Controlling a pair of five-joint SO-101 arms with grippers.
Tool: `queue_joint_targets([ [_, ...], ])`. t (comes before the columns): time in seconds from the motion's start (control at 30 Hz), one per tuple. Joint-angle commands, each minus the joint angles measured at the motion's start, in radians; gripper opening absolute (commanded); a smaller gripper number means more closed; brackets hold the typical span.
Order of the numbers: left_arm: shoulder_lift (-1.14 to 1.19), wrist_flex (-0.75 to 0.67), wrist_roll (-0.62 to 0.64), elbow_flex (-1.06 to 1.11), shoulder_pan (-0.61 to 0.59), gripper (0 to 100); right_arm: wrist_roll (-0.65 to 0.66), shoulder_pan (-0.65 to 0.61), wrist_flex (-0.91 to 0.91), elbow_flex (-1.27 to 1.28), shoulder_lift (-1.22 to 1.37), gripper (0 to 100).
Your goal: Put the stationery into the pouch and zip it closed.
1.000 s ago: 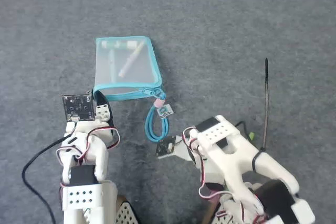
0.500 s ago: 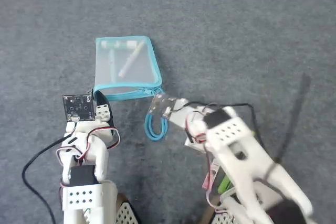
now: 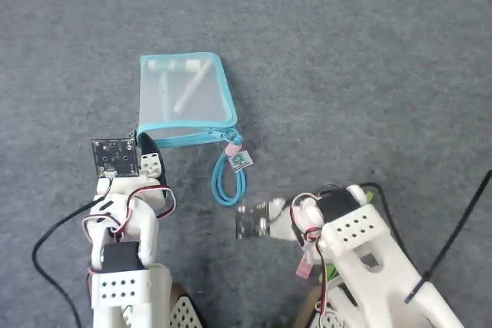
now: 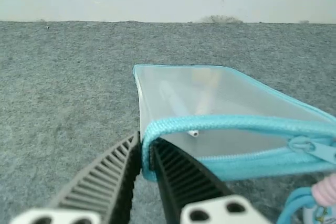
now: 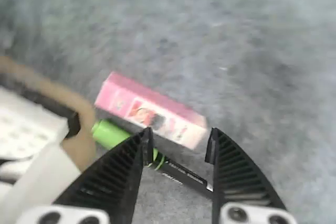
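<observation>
Hanging apart over the pink eraser [image 3: 305, 269] and green pen [image 5: 113, 132], lower centre, the right tool [image 5: 177, 140] may pinch both; the left tool [image 4: 145, 148] clamps the rim of the pouch [image 4: 210, 98].

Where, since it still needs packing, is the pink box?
In the right wrist view, the pink box lies on the grey mat just ahead of the open right claw, beside a green pen.

I record a grey, carpet-textured table [image 3: 369, 74]. A translucent pouch [image 3: 187, 97] with teal trim lies at 11 o'clock from centre, and its blue cord loop [image 3: 229, 182] rests on the surface at the pouch's 5 o'clock. Toward 6 o'clock, a pink box [image 5: 152, 111] lies just beside a green-and-black pen [image 5: 113, 132].
</observation>
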Motion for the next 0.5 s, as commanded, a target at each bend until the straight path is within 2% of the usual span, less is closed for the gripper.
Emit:
queue_joint_targets([
  [0.0, -0.009, -0.035, 0.009, -0.068, 0.006, 1, 0.063, 0.010, 0.013, 0.002, -0.031, 17.6],
  [0.17, -0.009, -0.035, 0.009, -0.068, 0.006, 1, 0.126, 0.005, 0.005, 0.043, -0.031, 17.6],
  [0.47, -0.009, -0.037, 0.009, -0.068, 0.006, 1, 0.120, 0.008, -0.105, 0.103, -0.031, 17.6],
])
